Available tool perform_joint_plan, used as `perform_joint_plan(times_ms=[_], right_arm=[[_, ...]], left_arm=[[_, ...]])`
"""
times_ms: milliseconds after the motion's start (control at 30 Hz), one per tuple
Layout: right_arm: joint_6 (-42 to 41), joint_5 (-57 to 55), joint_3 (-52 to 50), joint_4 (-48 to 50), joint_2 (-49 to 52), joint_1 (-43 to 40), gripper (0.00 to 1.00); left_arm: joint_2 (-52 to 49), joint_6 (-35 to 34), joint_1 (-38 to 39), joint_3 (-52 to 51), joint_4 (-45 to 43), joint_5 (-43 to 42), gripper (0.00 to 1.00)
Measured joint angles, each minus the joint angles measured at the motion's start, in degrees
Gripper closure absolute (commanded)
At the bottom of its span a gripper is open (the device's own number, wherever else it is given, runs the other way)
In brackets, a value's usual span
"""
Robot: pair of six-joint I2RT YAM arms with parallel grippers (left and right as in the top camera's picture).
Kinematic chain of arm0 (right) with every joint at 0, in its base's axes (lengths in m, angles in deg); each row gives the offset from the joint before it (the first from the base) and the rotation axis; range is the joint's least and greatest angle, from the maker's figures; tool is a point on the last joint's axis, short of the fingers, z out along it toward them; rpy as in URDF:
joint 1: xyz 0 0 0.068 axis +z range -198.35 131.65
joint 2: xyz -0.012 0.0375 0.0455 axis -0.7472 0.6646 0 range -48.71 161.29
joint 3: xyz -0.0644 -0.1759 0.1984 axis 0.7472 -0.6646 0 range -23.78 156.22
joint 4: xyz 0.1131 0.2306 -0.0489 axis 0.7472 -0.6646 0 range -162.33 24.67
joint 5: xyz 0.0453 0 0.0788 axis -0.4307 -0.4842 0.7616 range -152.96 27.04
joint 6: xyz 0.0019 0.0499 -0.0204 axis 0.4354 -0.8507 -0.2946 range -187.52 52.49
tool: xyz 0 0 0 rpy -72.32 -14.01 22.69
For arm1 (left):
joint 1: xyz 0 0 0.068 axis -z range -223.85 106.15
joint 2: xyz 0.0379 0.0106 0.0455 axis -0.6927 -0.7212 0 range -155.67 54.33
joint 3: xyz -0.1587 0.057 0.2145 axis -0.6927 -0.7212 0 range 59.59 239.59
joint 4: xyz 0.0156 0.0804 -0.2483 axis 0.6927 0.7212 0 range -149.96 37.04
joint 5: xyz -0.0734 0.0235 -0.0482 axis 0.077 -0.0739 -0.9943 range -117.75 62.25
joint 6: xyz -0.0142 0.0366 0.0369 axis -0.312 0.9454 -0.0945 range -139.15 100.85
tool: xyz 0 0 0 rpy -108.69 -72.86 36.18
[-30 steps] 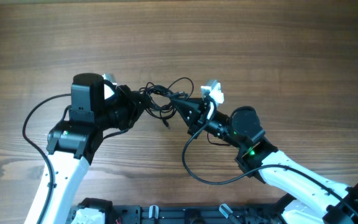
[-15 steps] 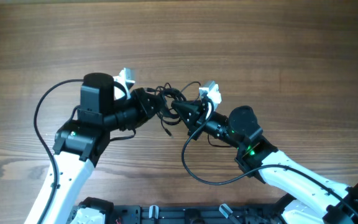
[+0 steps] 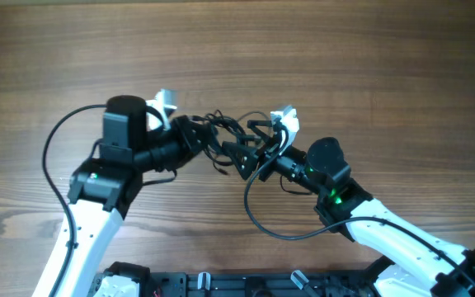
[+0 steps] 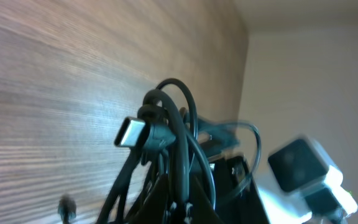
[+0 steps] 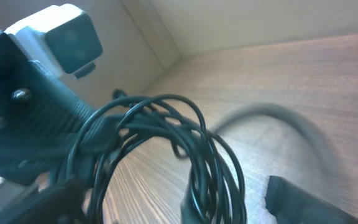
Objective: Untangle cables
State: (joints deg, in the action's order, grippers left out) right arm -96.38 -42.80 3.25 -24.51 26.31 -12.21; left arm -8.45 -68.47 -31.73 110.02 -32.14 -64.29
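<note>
**Two robot arms close on a knot of cords.** A wood-grain table (image 3: 369, 49) carries the tangle of cables (image 3: 221, 128) near its middle, lifted clear of the surface between two claws.

The left arm (image 3: 105, 177) reaches in from the tangle's left. The right arm (image 3: 336, 181) comes from its lower right.

The left gripper (image 3: 196, 136) sits at the tangle's left edge and appears clamped on the cords. In its wrist view the strands converge low between its fingers and rise as one bunch.

The right gripper (image 3: 246, 142) stands spread wide at the tangle's right edge. In its wrist view one dark finger (image 5: 303, 202) lies well apart from the coil, on its right. The loops hang in the gap, and nothing there looks pinched. Whether a strand rests against the opposite finger cannot be told.

The cords are thin and look light and limp, though they hold springy round loops, so they should give way rather than resist. Their smooth jackets are likely to slide through a loose pinch.

A flat metal plug connector (image 4: 132, 132) juts from the tangle's upper left in the left wrist view. As a stiff piece, it seems the part most apt to snag on a loop. The best hold is probably a free run of cord just behind that plug, drawn out gently so the knot does not tighten.
</note>
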Motion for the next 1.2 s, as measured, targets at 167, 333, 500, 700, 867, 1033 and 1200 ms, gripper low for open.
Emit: perform_joint_plan(times_ms=[167,333,500,700,867,1033,1200], right_arm=[[-0.5,0.8,0.0,-2.4,-2.0,-0.4,0.0],[-0.9,1.5,0.0,-6.3,-2.1,-0.5,0.0],[-0.2,4.0,0.0,-9.3,-2.1,0.7,0.0],[4.8,2.8,0.0,-8.5,-0.9,6.3,0.01],[6.5,1.1,0.0,-8.0,3.3,9.5,0.01],[6.7,-3.5,0.0,-4.7,6.8,10.4,0.02],[7.2,-8.1,0.0,-2.6,8.2,10.4,0.77]], left_arm=[[0.0,-6.4,-5.2,0.0,0.0,0.0,0.96],[0.0,-14.5,-8.5,0.0,1.2,0.4,0.96],[0.0,-28.0,-9.1,0.0,5.6,2.6,0.96],[0.0,-41.2,-9.1,0.0,7.6,3.5,0.96],[0.0,-48.0,-9.1,0.0,7.6,1.9,0.96],[0.0,-51.0,-8.3,0.0,7.8,0.1,0.96],[0.0,-52.1,-6.1,0.0,7.8,-2.6,0.96]])
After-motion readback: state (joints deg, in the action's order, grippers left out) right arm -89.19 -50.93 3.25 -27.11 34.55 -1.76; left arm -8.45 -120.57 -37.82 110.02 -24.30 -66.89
